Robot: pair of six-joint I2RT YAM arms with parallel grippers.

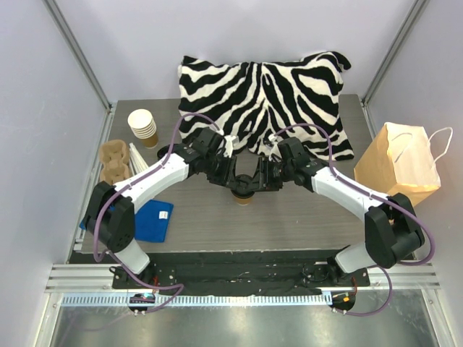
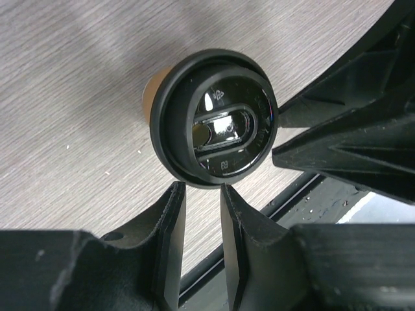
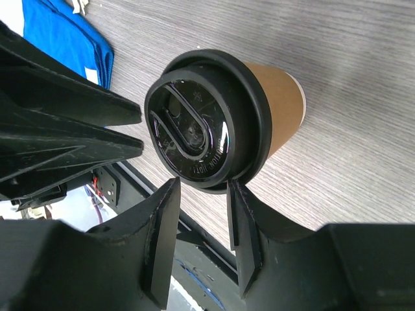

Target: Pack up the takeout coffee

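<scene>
Takeout coffee [image 1: 244, 194] upright, L gripper [image 2: 201, 190] at its 10 o'clock, R gripper [image 3: 203, 186] at 2, both w/ fingers slightly apart.

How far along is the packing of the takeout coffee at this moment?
Done: the black lid sits on the takeout coffee. In hand: the left end effector and the right end effector both have their tips at the lid's rim, jaws apart, neither clamped on it. Left: the coffee stands on the table, apart from the paper bag on the right, so lifting and packing are not yet done.
</scene>
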